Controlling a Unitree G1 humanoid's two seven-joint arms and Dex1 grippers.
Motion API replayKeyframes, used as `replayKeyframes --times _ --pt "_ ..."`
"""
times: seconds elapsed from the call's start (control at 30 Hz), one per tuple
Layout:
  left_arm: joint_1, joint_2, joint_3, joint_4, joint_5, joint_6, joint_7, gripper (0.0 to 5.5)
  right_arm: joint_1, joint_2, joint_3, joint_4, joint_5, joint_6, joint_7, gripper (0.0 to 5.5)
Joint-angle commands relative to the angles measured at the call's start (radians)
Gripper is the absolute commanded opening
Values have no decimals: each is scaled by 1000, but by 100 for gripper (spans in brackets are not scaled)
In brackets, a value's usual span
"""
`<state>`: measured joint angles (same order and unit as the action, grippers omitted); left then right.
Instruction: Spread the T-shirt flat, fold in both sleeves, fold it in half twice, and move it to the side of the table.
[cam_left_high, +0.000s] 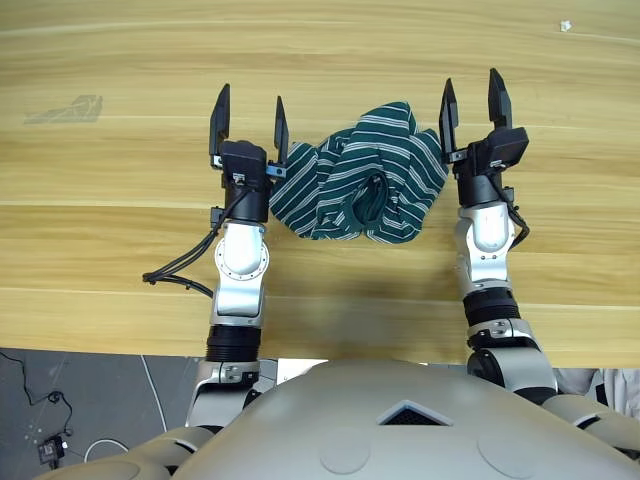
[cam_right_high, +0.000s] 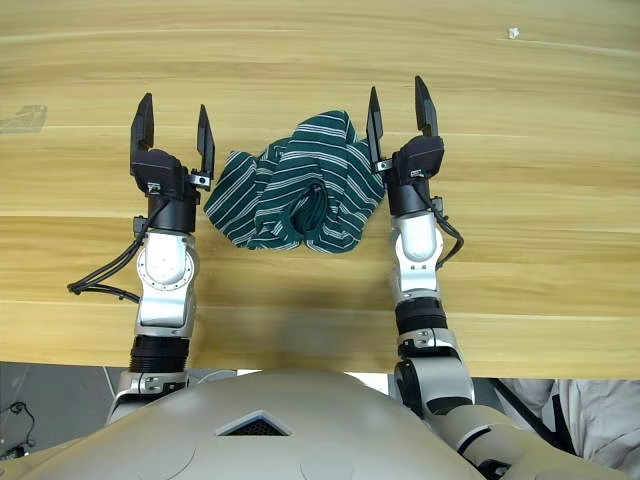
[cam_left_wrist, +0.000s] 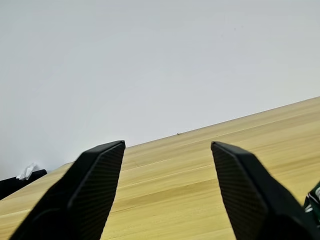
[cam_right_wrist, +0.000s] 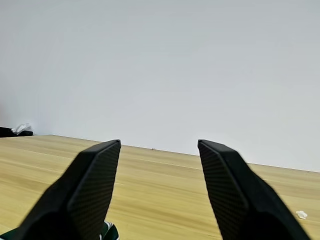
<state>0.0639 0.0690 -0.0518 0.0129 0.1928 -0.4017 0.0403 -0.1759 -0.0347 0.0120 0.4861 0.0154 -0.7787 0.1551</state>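
The T-shirt (cam_left_high: 365, 175), a soft green knit with thin white stripes, lies bunched in a lumpy heap at the centre of the frame on the smooth, pale wood-grain tabletop (cam_left_high: 120, 60). The left tool (cam_left_high: 250, 110) and right tool (cam_left_high: 472, 95) flank it, both spread wide and holding nothing. A pinch here could catch several layers, so the heap might slide whole instead of opening out.
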Motion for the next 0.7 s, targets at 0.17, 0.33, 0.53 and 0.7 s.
replayKeyframes --times 0.17,0.33,0.53,0.7 --pt "68 27 -87 -54 -33 126 -139 322 -22 4 3 22 -13 -10 -8 287" --pt "145 61 -129 -162 -56 212 -225 322 -30 14 11 33 -19 -10 -11 287" --pt "238 161 -243 -275 -46 260 -382 395 -35 18 12 35 -24 -12 -10 289" --pt "278 208 -299 -347 -50 332 -445 395 -34 16 14 33 -21 -13 -4 289"
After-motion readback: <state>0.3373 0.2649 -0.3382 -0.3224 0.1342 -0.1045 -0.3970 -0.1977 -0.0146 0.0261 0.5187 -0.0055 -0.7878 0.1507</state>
